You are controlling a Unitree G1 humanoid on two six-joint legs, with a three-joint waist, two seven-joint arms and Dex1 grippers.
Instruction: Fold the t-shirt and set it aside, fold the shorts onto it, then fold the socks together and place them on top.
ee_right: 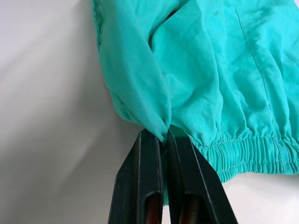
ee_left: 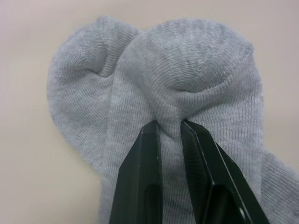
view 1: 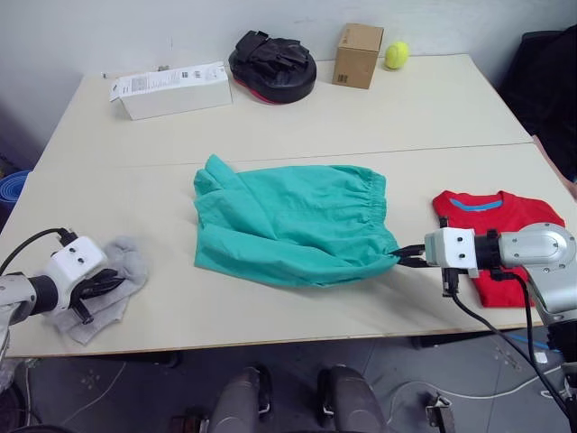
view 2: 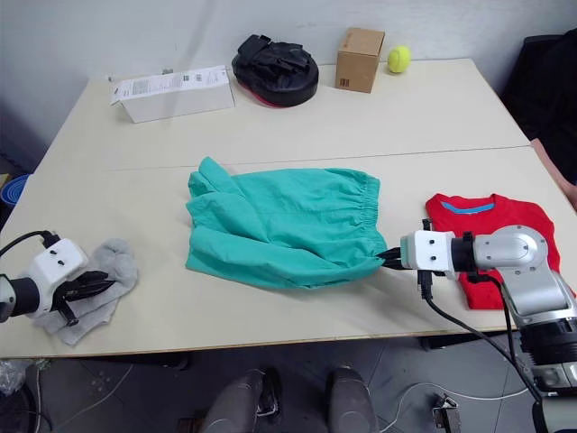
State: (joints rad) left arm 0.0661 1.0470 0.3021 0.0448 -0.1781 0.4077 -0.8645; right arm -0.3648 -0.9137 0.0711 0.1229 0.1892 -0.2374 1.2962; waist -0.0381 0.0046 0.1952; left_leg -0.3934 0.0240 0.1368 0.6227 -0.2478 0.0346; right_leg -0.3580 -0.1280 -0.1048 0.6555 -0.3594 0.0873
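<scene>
With the t-shirt (view 1: 500,225) folded at the right, the right gripper (view 1: 407,256) pinches the shorts (view 1: 293,221) (near waistband corner) to drag them over, seemingly; the left gripper (view 1: 106,286) pinches the 2 socks (view 1: 115,280) at near left.

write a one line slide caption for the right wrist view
Right gripper shut on a corner of the teal shorts beside the elastic waistband, over the pale table.
</scene>
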